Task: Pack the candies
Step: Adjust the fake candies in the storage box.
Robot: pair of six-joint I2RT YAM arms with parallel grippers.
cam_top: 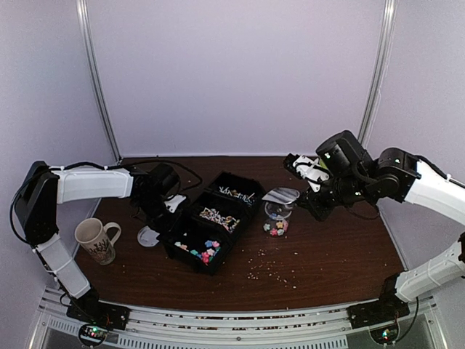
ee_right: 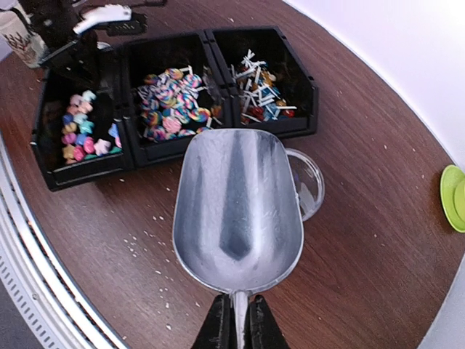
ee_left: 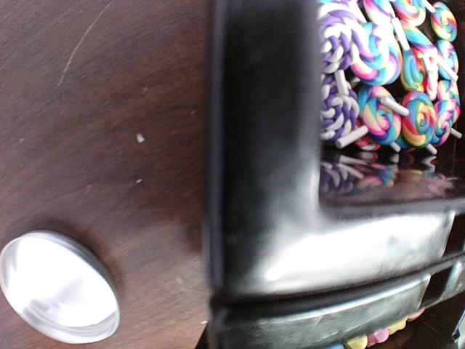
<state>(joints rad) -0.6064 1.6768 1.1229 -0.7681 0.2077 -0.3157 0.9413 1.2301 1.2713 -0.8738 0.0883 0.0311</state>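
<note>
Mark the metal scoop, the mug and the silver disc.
metal scoop [ee_right: 236,200]: right wrist view, middle of its bowl.
mug [cam_top: 93,243]: top external view, its outer wall.
silver disc [ee_left: 58,287]: left wrist view, its centre.

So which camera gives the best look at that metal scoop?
The right wrist view: the scoop fills the middle, empty, handle between the fingers. From above it is small, by the clear cup. The left wrist view misses it.

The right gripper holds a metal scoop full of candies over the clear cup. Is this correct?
Not quite: the scoop is empty. The right wrist view shows its bare metal bowl, held by the right gripper over the clear cup.
</note>
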